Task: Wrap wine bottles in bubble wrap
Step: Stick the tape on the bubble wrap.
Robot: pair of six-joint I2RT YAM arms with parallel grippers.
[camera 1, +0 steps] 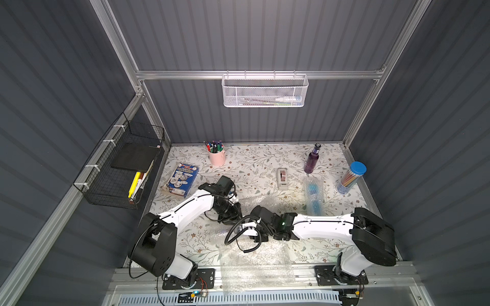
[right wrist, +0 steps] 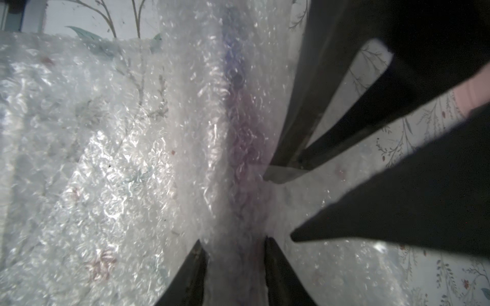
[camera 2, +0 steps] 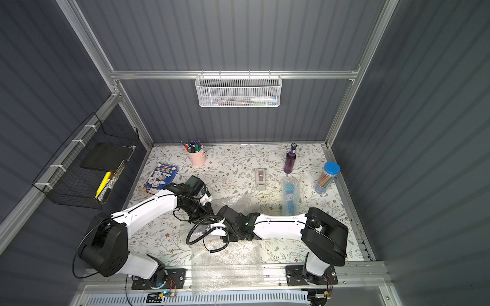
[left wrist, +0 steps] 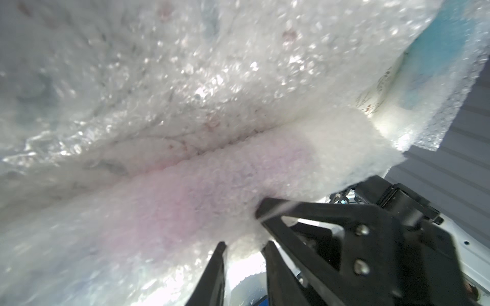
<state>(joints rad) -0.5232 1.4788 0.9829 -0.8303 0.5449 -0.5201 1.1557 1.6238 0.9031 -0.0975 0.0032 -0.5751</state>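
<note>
Both grippers meet at mid-table over a crumpled bubble wrap sheet [camera 1: 265,202]. A purple wine bottle shows only as a purple tint [right wrist: 238,127] through the wrap rolled around it. My right gripper [right wrist: 234,245] is shut on that wrapped roll. My left gripper [left wrist: 245,246] is closing on the wrap's edge at the roll's pinkish end [left wrist: 185,201]. In the top views the fingertips of the left gripper [camera 1: 237,212] and right gripper [camera 1: 254,213] are hidden. A blue wine bottle [camera 1: 314,197] lies wrapped to the right. Another purple wine bottle [camera 1: 310,160] stands bare at the back right.
A spare bubble wrap sheet [camera 1: 254,267] overhangs the front rail. A grey tape dispenser [camera 1: 282,178], pink marker cup [camera 1: 217,156], pencil tube [camera 1: 350,178] and blue box [camera 1: 181,180] sit around the table. A black wire basket [camera 1: 124,164] hangs on the left wall.
</note>
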